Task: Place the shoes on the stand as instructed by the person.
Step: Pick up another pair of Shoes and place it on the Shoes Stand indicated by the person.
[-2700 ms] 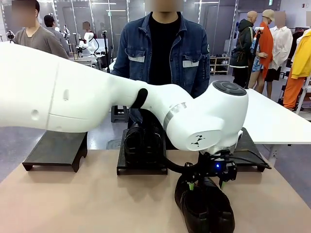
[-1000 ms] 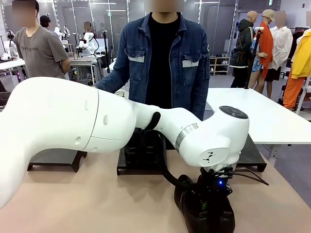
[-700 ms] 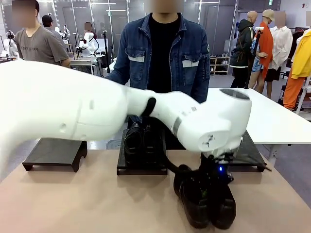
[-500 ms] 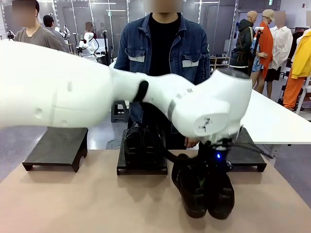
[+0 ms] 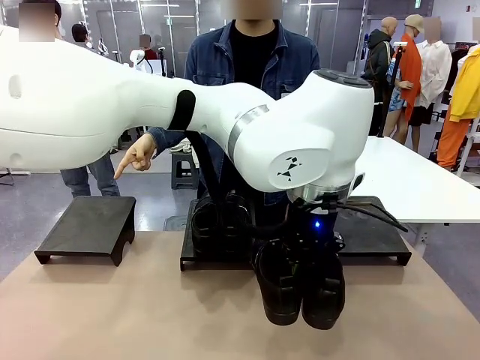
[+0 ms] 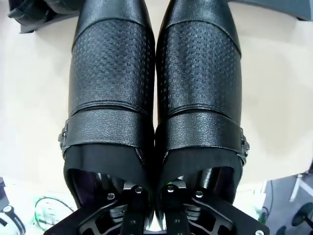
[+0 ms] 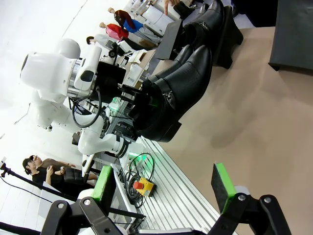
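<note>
while the left arm stretches across the front view, the left gripper is clamped on the held pair of black shoes. the heels hang down toward the camera, the soles hang clear of the worktop, and the pair is in front of the gap between the middle stand and the right stand. the second pair sits on that middle stand, with the left stand and right stand on either side. the person stands behind, and the person's hand points a finger down toward the left stand.

left wrist view — the held pair is side by side and touching, toes at the top. the left gripper pinches the two inner collars together, and the worktop lies underneath.

right wrist view — the right gripper is spread wide, with nothing between its green pads. the held pair hangs off the worktop, well apart from this gripper. the second pair is farther off.
</note>
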Robot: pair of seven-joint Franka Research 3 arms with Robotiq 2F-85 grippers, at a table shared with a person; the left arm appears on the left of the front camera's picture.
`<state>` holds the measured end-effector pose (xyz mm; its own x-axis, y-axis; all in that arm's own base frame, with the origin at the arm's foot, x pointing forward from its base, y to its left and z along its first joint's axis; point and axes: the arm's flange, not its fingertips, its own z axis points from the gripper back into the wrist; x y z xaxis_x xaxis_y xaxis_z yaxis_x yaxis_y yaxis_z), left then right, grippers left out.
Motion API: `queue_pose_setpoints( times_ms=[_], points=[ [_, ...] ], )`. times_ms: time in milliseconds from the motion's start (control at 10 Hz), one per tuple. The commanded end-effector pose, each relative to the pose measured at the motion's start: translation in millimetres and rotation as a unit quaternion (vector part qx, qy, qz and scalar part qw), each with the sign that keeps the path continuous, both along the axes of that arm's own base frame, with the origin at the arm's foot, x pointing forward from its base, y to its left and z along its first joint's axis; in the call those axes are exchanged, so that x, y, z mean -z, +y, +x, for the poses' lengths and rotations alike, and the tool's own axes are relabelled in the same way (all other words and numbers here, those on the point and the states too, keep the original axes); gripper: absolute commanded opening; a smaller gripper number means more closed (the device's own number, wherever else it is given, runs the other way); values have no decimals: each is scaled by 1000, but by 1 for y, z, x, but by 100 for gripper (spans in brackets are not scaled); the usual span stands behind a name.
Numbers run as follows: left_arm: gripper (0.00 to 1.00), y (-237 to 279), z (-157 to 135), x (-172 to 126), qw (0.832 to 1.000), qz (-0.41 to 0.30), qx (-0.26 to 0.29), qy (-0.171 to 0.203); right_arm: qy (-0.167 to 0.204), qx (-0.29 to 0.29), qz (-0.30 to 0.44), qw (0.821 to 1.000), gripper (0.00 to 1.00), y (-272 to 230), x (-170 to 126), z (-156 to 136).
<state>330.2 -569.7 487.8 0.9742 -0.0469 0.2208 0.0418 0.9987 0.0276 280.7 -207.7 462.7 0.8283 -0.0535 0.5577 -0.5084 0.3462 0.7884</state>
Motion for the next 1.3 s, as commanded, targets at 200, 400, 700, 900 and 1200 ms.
queue_pose_setpoints(
  times_ms=[200, 400, 700, 900, 1200],
  points=[
    [0, -1, 5, -4, 1000, -3, -5, 0, -12, 0, 7, 1000, 100, -1, -1, 0],
    [0, -1, 5, -4, 1000, -3, -5, 0, -12, 0, 7, 1000, 100, -1, -1, 0],
    [8, 10, 1, -7, 1000, 5, 25, 13, -12, 0, 7, 1000, 100, -1, -1, 0],
    [8, 57, -3, -32, 992, -11, 122, 3, -12, 0, 7, 1000, 100, -1, -1, 0],
    [8, 143, 4, -47, 986, -42, 153, -48, -12, 0, 7, 1000, 100, -1, -1, 0]
  ],
)
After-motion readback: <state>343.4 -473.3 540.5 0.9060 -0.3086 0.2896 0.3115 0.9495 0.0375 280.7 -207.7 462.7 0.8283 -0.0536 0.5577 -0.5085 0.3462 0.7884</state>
